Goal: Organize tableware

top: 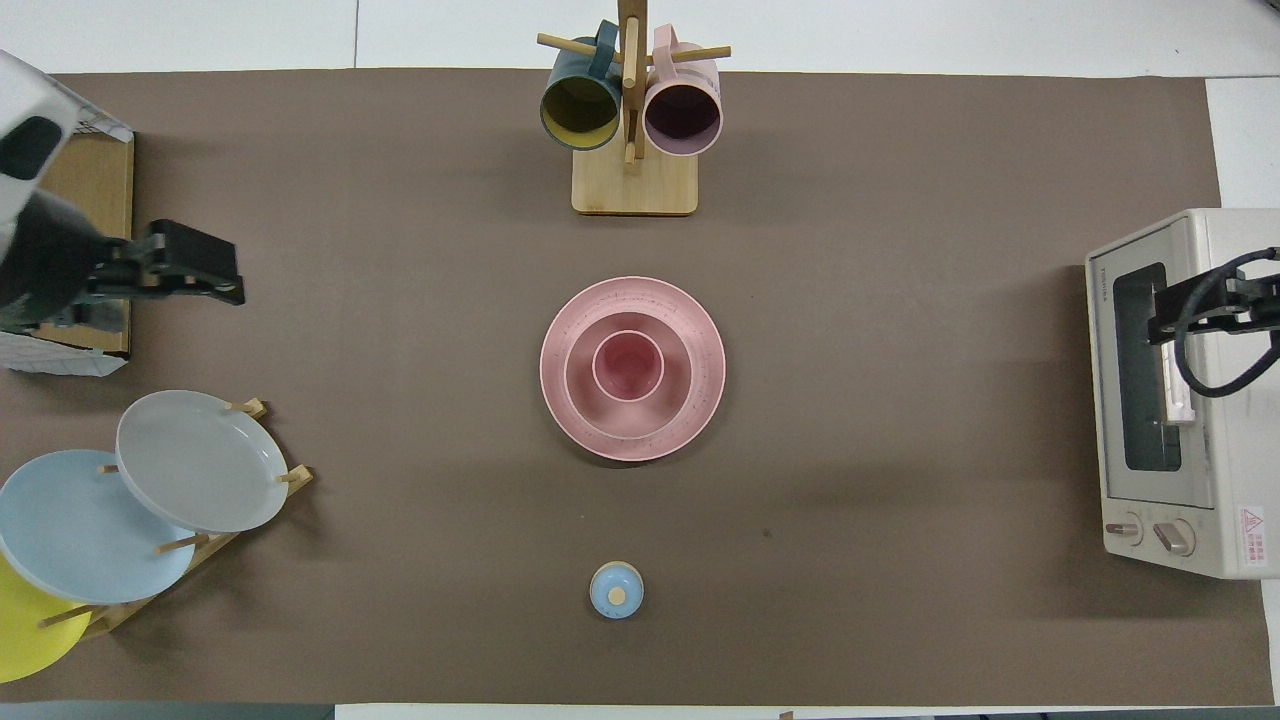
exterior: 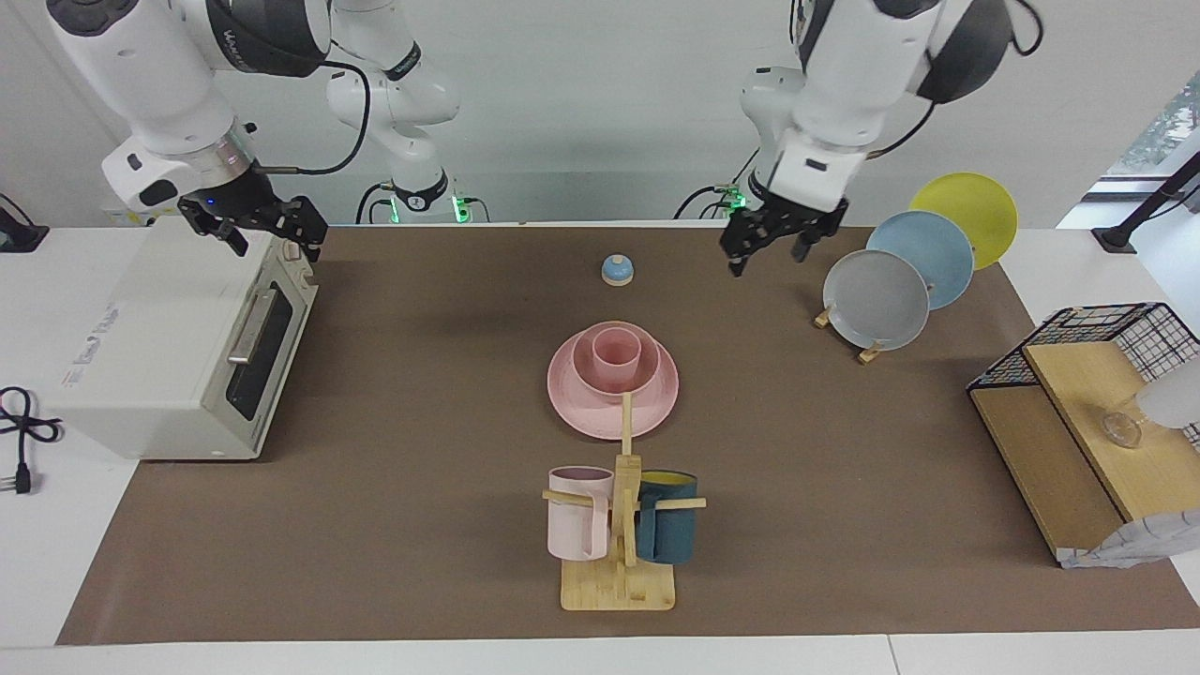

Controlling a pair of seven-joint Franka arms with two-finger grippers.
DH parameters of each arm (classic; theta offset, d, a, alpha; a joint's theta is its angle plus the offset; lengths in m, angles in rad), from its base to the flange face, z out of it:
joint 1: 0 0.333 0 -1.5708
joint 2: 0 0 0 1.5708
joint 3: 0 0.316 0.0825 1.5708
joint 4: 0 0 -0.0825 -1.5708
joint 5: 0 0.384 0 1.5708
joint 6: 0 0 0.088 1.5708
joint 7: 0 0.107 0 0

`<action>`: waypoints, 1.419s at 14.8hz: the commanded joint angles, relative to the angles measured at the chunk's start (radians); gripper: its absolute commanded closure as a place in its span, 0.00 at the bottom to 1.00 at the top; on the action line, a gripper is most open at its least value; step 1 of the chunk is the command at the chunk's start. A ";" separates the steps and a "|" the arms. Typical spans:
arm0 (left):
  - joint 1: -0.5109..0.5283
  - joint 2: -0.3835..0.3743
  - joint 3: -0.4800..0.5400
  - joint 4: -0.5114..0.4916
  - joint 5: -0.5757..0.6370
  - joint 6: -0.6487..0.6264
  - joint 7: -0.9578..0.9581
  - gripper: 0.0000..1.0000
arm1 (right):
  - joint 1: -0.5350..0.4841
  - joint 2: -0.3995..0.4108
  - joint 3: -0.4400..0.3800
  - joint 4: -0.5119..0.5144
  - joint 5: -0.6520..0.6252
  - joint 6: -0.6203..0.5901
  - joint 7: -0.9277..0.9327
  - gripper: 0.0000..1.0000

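Across the middle of the brown mat (exterior: 375, 525), in the facing view, we see the pink plate (exterior: 577, 412) lying flat with the pink bowl (exterior: 647, 373) on it and the pink cup (exterior: 616, 352) standing upright inside the bowl; we judge the set already nested, the tidy stack the task seems to want. A mug rack (exterior: 621, 544) stands just farther from the robots than the stack, its upright post rising in front of the plate's rim in this view, and a small blue bell (exterior: 617, 270) sits nearer to the robots. Our right gripper (exterior: 272, 239) hangs over the toaster oven (exterior: 159, 347) holding nothing; its fingers are spread wide. Our left gripper (exterior: 773, 246) moves over bare mat beside the plate rack (exterior: 877, 300), fingers apart and empty. The left arm is moving fast, the right is nearly still, both well apart from the stack. From overhead, plate (top: 690, 400), bowl (top: 580, 385) and cup (top: 627, 365) read as concentric rings, so the centring looks good. Here the left gripper (top: 200, 275) is at the left arm's end of the table, the right gripper (top: 1195, 305) over the oven (top: 1200, 520). Open mat surrounds the stack on every side, with the rack (top: 633, 185) and the bell (top: 616, 590) each well clear of the plate's edge, leaving room for a straight descent if any piece needs nudging.
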 commanded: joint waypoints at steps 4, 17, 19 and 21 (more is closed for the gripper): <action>0.091 -0.077 -0.014 -0.159 -0.013 0.110 0.163 0.00 | -0.011 -0.019 0.007 -0.005 0.021 -0.017 -0.019 0.00; 0.085 -0.033 -0.017 -0.055 0.071 -0.031 0.192 0.00 | -0.005 -0.019 0.007 -0.004 0.021 -0.018 -0.019 0.00; 0.085 -0.063 -0.019 -0.124 0.064 0.023 0.194 0.00 | -0.005 -0.019 0.007 -0.004 0.021 -0.018 -0.019 0.00; 0.094 -0.071 -0.022 -0.141 0.060 0.026 0.192 0.00 | -0.005 -0.019 0.007 -0.004 0.021 -0.018 -0.019 0.00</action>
